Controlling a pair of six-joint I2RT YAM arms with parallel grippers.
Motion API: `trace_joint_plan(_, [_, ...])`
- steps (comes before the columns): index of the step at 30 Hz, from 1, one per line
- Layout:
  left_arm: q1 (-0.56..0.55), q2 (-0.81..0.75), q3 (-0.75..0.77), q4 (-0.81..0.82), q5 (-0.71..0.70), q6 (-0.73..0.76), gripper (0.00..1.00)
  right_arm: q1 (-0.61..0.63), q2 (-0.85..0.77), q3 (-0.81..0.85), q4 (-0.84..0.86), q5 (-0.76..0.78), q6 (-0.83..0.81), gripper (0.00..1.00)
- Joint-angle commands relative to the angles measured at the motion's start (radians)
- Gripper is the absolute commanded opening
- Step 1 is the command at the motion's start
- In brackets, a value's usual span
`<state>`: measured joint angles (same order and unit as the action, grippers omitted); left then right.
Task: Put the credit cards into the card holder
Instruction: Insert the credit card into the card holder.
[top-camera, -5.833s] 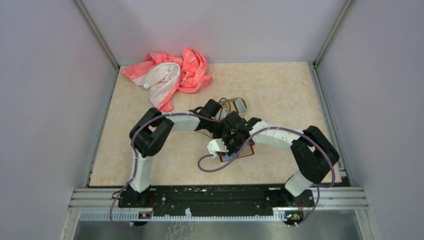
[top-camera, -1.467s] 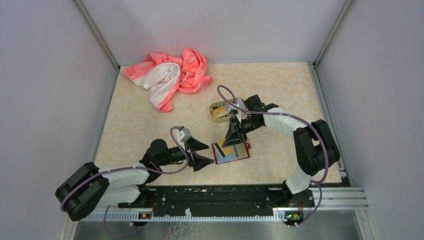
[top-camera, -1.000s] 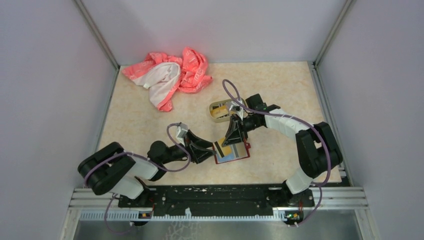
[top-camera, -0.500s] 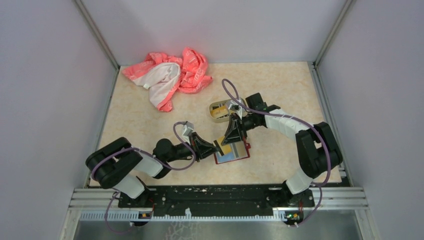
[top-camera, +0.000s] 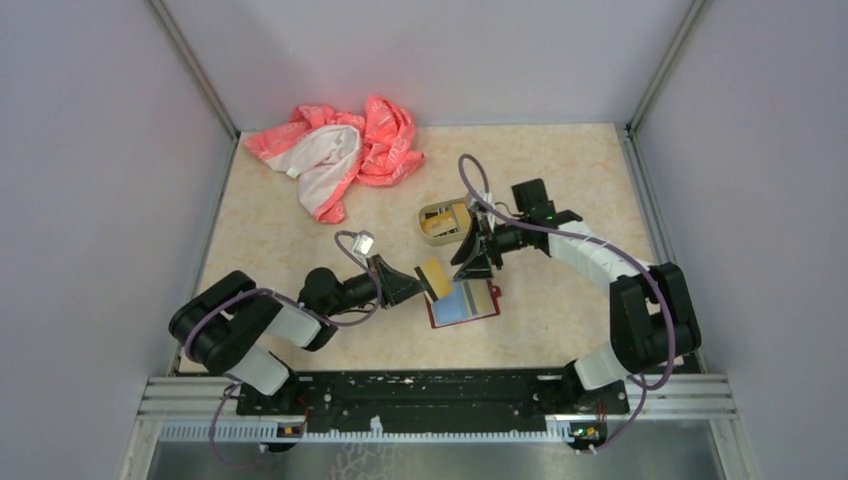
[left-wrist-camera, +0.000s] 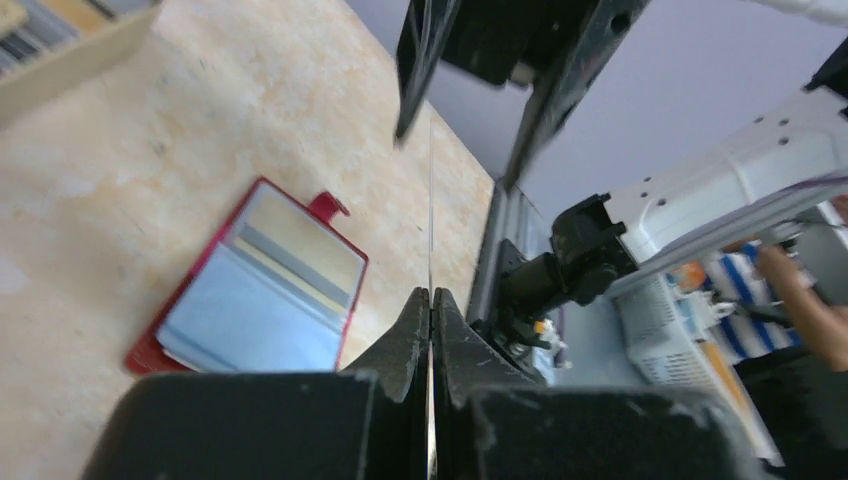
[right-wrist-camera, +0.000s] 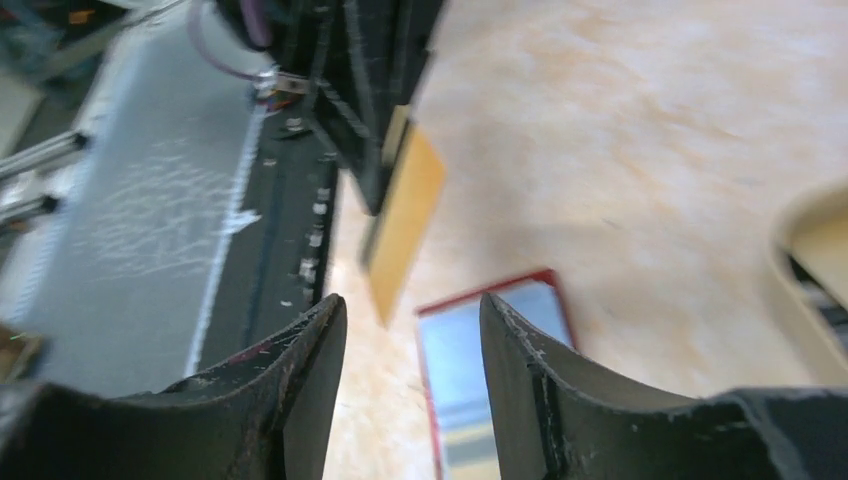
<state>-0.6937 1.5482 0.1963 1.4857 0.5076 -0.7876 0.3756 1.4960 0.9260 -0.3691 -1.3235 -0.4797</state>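
The card holder (top-camera: 432, 312) lies open on the table, a dark-red wallet with pale blue inner pockets (left-wrist-camera: 265, 290) (right-wrist-camera: 482, 291). My left gripper (top-camera: 421, 284) (left-wrist-camera: 431, 300) is shut on a yellow credit card (top-camera: 435, 277), held well above the holder's left edge. That card shows edge-on as a thin line (left-wrist-camera: 430, 190) in the left wrist view and as a yellow slab (right-wrist-camera: 405, 220) in the right wrist view. My right gripper (top-camera: 473, 262) (right-wrist-camera: 412, 310) hangs open and empty just past the card, above the holder's far edge. More credit cards (top-camera: 447, 222) lie in the tan tin tray.
The tan tin tray (top-camera: 428, 212) (left-wrist-camera: 70, 55) stands just behind the holder, under the right arm's wrist. A pink and white cloth (top-camera: 340, 150) is bunched at the back left. Grey walls close in three sides.
My left gripper has shut on the yellow card that the right gripper held. The right gripper has opened and drawn back towards the tray.
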Motion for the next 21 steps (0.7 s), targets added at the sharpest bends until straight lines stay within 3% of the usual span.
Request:
trace_joint_plan(1, [0.029, 0.026, 0.035, -0.13, 0.177, -0.219, 0.0, -0.13, -0.113, 0.055, -0.026, 0.155, -0.057, 0.53])
trace_joint_plan(4, [0.027, 0.052, 0.091, -0.311, 0.23, -0.262, 0.0, -0.15, -0.141, 0.064, -0.035, 0.303, -0.06, 0.55])
trace_joint_plan(11, [0.025, 0.102, 0.173, -0.462, 0.254, -0.31, 0.0, -0.15, -0.079, 0.137, -0.254, 0.447, -0.143, 0.5])
trace_joint_plan(15, [0.018, 0.13, 0.213, -0.536, 0.19, -0.304, 0.0, -0.15, -0.092, 0.033, -0.124, 0.534, -0.035, 0.47])
trace_joint_plan(21, [-0.092, 0.127, 0.218, -0.556, -0.093, -0.288, 0.0, -0.15, -0.105, -0.027, -0.031, 0.656, 0.046, 0.46])
